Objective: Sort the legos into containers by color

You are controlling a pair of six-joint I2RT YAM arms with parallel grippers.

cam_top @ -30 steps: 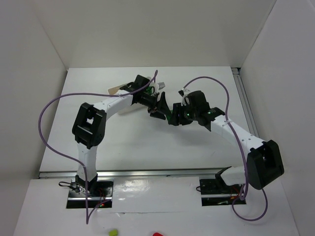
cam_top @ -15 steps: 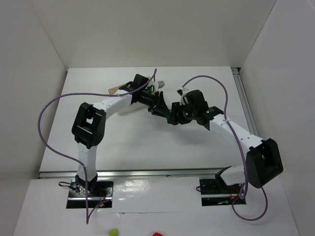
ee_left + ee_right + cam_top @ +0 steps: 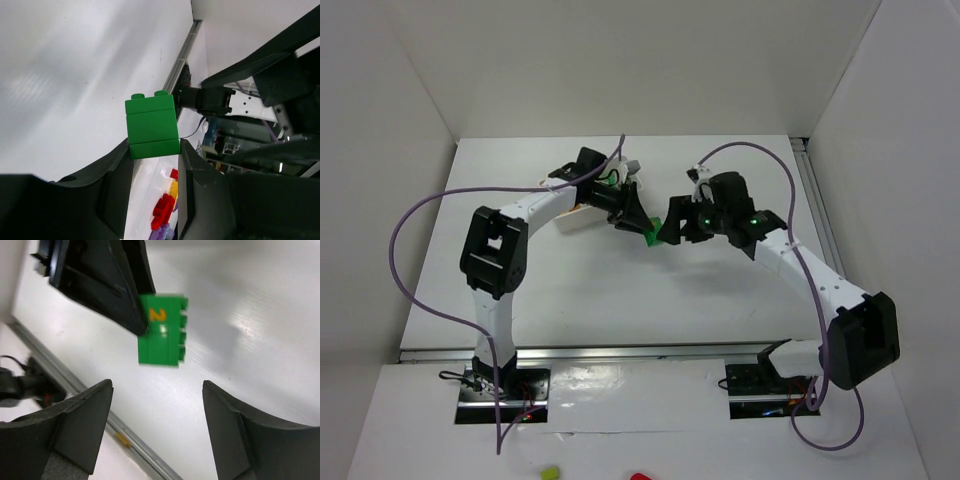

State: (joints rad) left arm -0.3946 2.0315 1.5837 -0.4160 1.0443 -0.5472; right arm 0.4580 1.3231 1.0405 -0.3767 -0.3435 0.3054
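A green lego (image 3: 151, 127) with a yellow "2" on one face (image 3: 161, 330) hangs in the air over the table's middle (image 3: 651, 237). My left gripper (image 3: 154, 150) is shut on its lower end, both fingers pressing its sides (image 3: 638, 222). My right gripper (image 3: 156, 385) is open just short of the lego and does not touch it (image 3: 666, 230). Behind the left gripper lies the white tray of containers (image 3: 146, 200), holding orange and green legos.
White walls close in the table on three sides. A metal rail (image 3: 817, 215) runs along the table's right edge. Purple cables (image 3: 420, 215) loop out from both arms. The two wrists are very close together above the middle of the table.
The right gripper has opened and let go of the green lego, and the left gripper has shut on it. The left arm has swung slightly left.
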